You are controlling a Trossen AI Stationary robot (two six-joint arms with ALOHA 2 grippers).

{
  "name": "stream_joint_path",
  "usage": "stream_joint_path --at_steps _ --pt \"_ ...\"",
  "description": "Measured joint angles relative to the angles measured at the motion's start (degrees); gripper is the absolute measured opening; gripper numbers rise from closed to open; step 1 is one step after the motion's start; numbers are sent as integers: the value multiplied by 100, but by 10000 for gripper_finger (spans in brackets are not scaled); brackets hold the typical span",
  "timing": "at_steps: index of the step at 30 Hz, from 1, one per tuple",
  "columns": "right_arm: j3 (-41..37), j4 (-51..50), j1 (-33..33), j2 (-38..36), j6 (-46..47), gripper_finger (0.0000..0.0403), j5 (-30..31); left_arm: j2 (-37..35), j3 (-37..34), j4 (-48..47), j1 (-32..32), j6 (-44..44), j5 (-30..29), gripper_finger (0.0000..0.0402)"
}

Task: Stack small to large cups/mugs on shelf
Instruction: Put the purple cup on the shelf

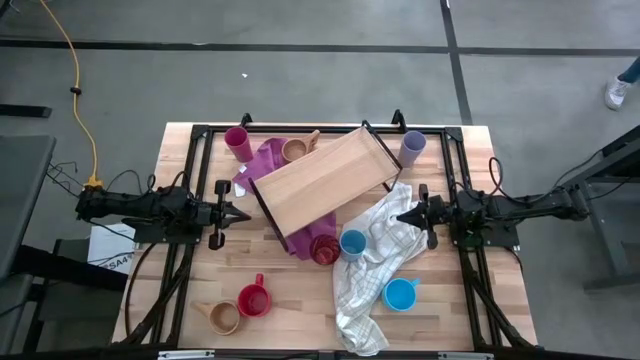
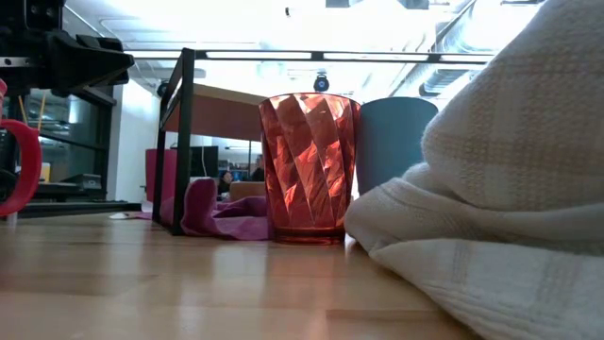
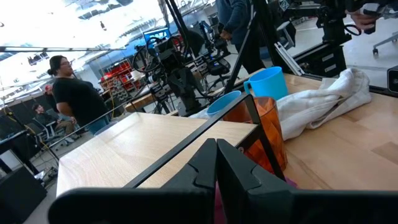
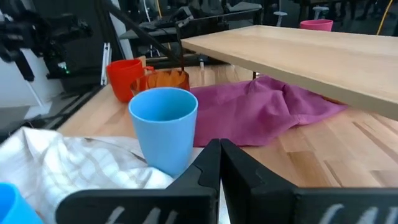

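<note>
The shelf (image 1: 325, 180), a light-wood board on a black frame, stands slanted at mid-table over a purple cloth (image 1: 262, 160). Several cups stand about. A magenta tumbler (image 1: 237, 141) and a tan mug (image 1: 296, 150) are at the far left of the shelf, a lavender tumbler (image 1: 413, 146) at its far right. A red faceted tumbler (image 1: 323, 249) and a blue cup (image 1: 353, 243) stand at its near side. My left gripper (image 1: 240, 212) is shut and empty at the shelf's left. My right gripper (image 1: 402, 217) is shut and empty at its right.
A white checked towel (image 1: 375, 270) lies bunched from the shelf's right end to the near edge, with a blue mug (image 1: 400, 294) beside it. A red mug (image 1: 252, 299) and a tan mug (image 1: 222, 317) stand near the front left. People show in the room beyond.
</note>
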Motion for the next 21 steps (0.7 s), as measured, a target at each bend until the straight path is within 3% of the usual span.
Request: stream_joint_path --at_steps 21 --pt "299 3325 0 -2 1361 0 -112 1 0 0 -1 1 -1 1"
